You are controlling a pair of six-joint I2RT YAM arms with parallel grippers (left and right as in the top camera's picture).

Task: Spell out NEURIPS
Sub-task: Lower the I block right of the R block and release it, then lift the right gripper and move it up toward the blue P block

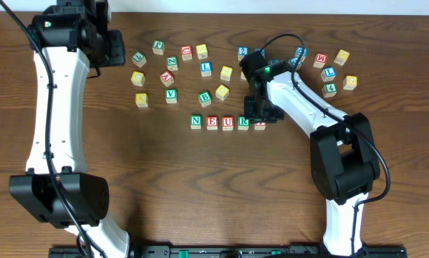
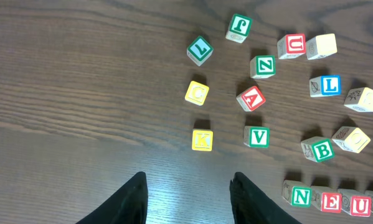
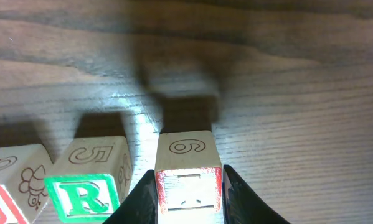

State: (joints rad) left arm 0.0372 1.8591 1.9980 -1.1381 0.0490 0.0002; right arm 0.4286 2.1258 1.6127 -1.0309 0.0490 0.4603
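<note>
Here, the right gripper (image 3: 188, 200) is clamped on the red I cube (image 3: 185, 150) at the end of the letter row.

In the wrist view both fingers press the cube's sides, with its red-framed face toward the camera and a 6 on its upper face. Its top is about level with the green R cube (image 3: 86, 196), which stands just beside the finger on that view's left, a thin gap between them. Beyond R, farther from the gripper, the red U cube (image 1: 228, 123), red E cube (image 1: 212, 122) and green N cube (image 1: 196, 121) stand side by side in one line. The held cube rests on the table (image 1: 164, 179). The left gripper (image 2: 189, 199) hangs well apart from the row, jaws apart with nothing between them. A yellow K cube (image 2: 202, 140) lies just ahead of its fingertips.
</note>
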